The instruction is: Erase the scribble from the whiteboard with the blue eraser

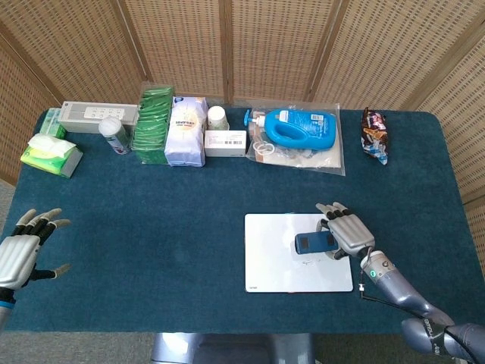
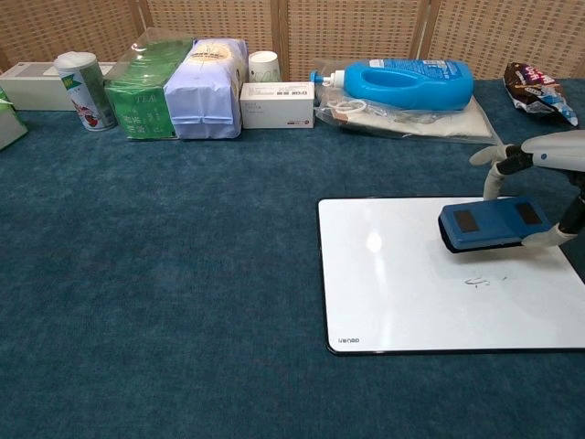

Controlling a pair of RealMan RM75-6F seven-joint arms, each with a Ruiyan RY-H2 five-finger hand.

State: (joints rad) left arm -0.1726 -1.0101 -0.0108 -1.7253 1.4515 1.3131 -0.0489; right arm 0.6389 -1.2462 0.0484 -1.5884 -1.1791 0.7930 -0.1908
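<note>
Blue eraser (image 2: 494, 224) gripped in right hand (image 1: 347, 231), just above upper right part of whiteboard (image 2: 402, 302). Faint scribble (image 2: 483, 282) just below eraser, uncovered. Whiteboard on teal tablecloth (image 1: 151, 220), right of centre. Left hand (image 1: 19, 254) at left table edge, fingers spread, holding nothing. Detergent bottle (image 1: 299, 129) at back.

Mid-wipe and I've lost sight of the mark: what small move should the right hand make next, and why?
Probably draw the blue eraser toward the robot, down over the faint scribble. The right hand holds the eraser just above the whiteboard, and the mark lies just nearer than it, uncovered.
</note>
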